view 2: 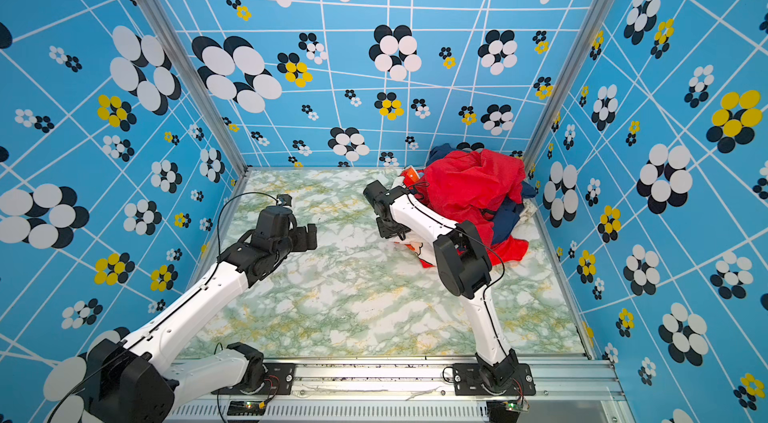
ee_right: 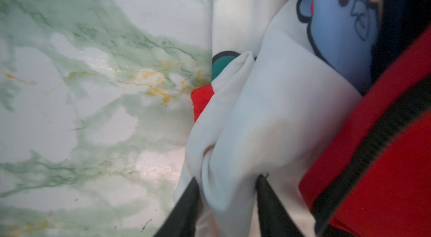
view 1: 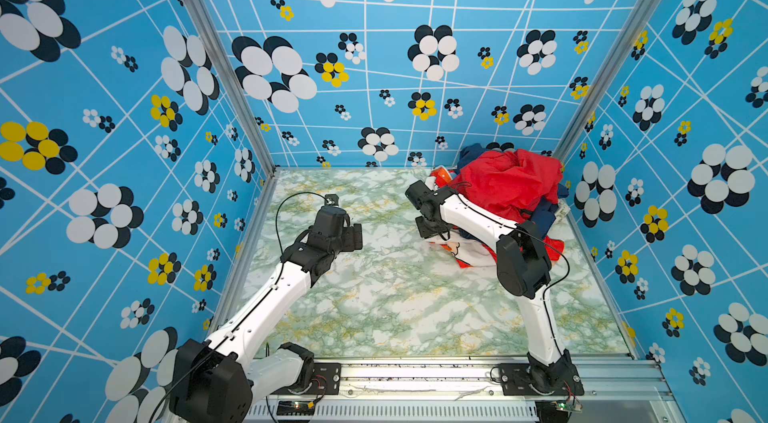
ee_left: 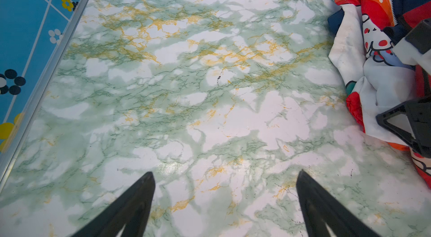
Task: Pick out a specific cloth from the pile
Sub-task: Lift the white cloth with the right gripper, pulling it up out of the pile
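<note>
The cloth (view 1: 453,251) (view 2: 415,249), white with red panels and cartoon prints, lies at the near left foot of the pile (view 1: 511,182) (view 2: 469,184) in both top views. My right gripper (view 1: 434,234) (ee_right: 228,179) points down at the cloth's edge. In the right wrist view its two black fingers pinch a raised fold of the white cloth (ee_right: 268,107). My left gripper (view 1: 355,236) (ee_left: 225,176) hovers open over bare table, well left of the pile. The left wrist view shows the cloth (ee_left: 377,79) at its edge.
The pile fills the far right corner: a large red shiny garment with a black zip (ee_right: 384,166) lies over navy cloth (view 1: 542,215). Patterned blue walls (view 1: 124,150) enclose the marble-print table (view 1: 395,296) on three sides. A metal rail (view 1: 415,379) runs along the front.
</note>
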Robot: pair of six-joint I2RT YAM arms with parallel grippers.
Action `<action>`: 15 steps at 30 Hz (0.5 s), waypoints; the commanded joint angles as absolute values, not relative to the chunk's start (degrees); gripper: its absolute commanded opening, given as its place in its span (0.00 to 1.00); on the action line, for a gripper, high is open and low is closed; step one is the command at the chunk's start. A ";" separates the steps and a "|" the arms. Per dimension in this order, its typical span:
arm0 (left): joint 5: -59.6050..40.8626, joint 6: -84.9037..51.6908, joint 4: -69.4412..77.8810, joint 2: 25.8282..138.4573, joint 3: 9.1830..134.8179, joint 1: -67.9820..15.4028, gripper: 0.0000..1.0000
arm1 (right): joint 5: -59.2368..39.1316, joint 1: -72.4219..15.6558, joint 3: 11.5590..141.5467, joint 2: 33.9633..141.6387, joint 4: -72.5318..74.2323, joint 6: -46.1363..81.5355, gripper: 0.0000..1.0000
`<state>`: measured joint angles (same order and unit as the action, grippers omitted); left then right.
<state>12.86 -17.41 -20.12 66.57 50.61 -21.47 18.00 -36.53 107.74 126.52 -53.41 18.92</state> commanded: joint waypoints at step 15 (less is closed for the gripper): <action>12.79 -18.47 -19.58 64.04 49.25 -21.91 0.96 | 22.26 -37.39 106.77 108.62 -48.98 16.56 0.00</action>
